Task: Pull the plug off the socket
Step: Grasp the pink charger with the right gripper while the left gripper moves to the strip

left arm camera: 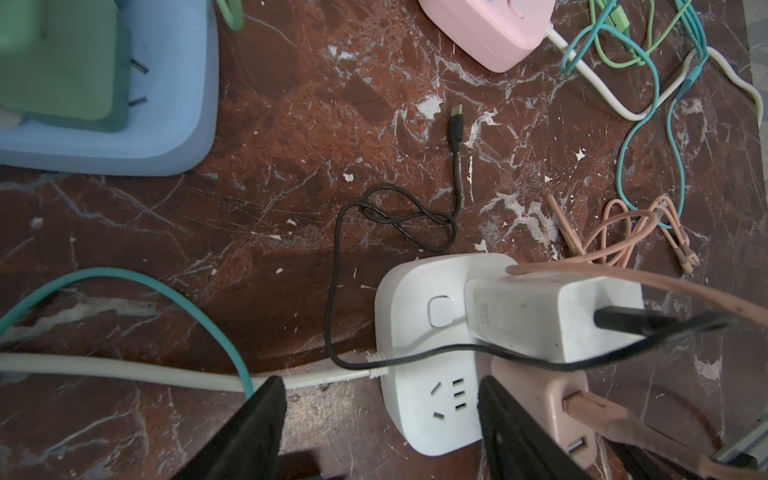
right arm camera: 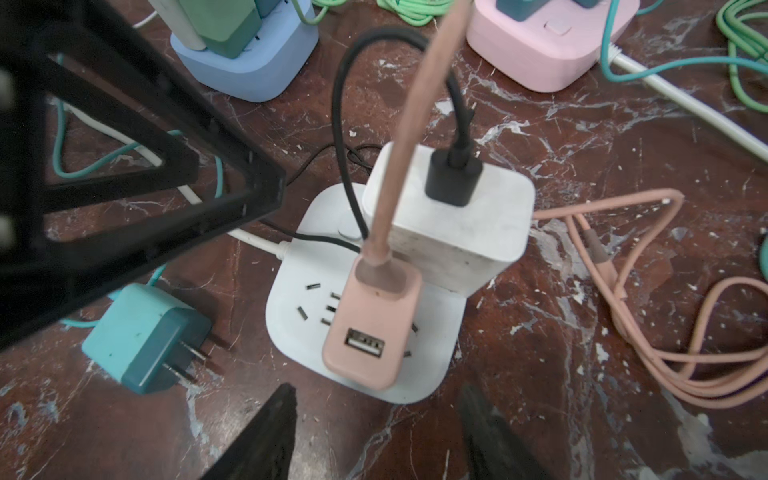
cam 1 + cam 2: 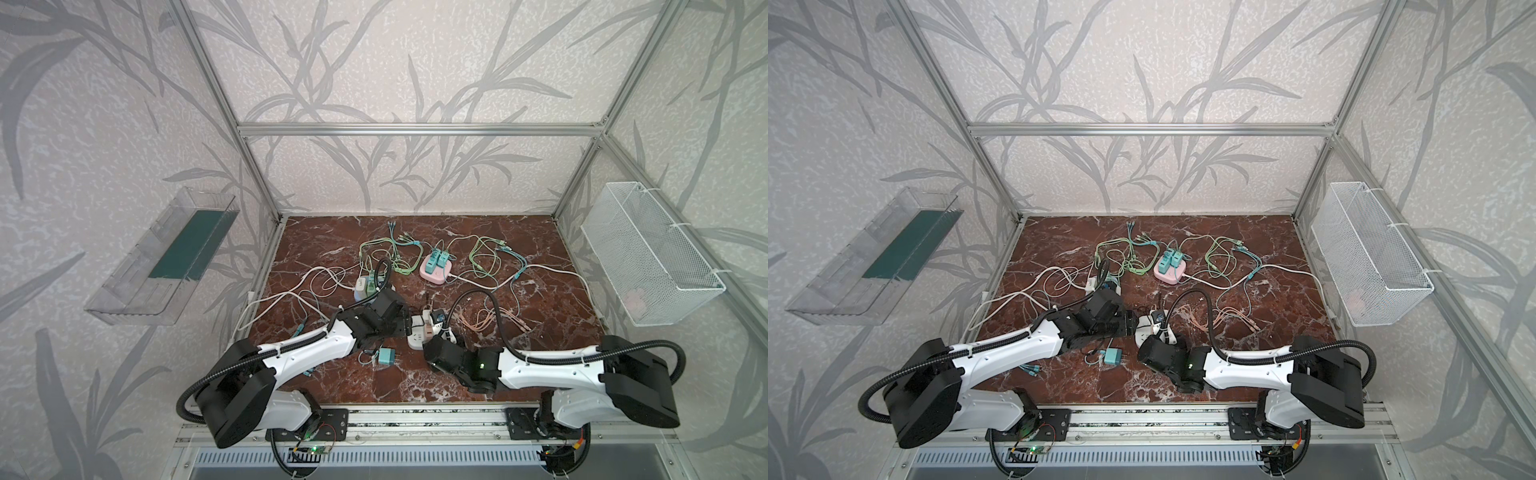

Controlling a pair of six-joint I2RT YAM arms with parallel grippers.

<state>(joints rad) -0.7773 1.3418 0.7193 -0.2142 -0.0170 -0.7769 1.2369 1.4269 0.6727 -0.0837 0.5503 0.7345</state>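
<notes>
Top views, both: one red-brown, marble-patterned table (image 3: 519, 374) carries three rounded-square socket blocks: a blue socket (image 3: 359, 296), a pink socket (image 3: 432, 274) and a white socket (image 3: 417, 340). Loose loops of thin cable lie among them. One teal plug (image 3: 387, 357) lies unplugged near the white socket. The left arm (image 3: 307, 349) and the right arm (image 3: 540, 361) meet over that socket. One clear plastic tray (image 3: 137, 286) and one white wire-mesh basket (image 3: 648, 253) hang on the side walls.

Left wrist view: the left gripper (image 1: 384, 419) is spread wide and grasps nothing. Its two black ribbed fingers (image 1: 257, 428) flank a corner of the white socket (image 1: 415, 399). One finger is by the white cord and the other just beside the pink plug (image 1: 559, 405). One boxy, scuffed white charger (image 1: 552, 316) stands in the socket, and one black cable (image 1: 334, 291) is plugged into it.

Right wrist view: the right gripper (image 2: 376, 436) is released and empty, its jaws apart near the socket's edge. The pink plug (image 2: 370, 332) is smooth and rounded, with one free USB port and one pink cable (image 2: 419, 124). It sits in the white socket (image 2: 291, 307) beside the white charger (image 2: 449, 220). The teal plug (image 2: 145, 336) lies on its side and shows two metal prongs.
</notes>
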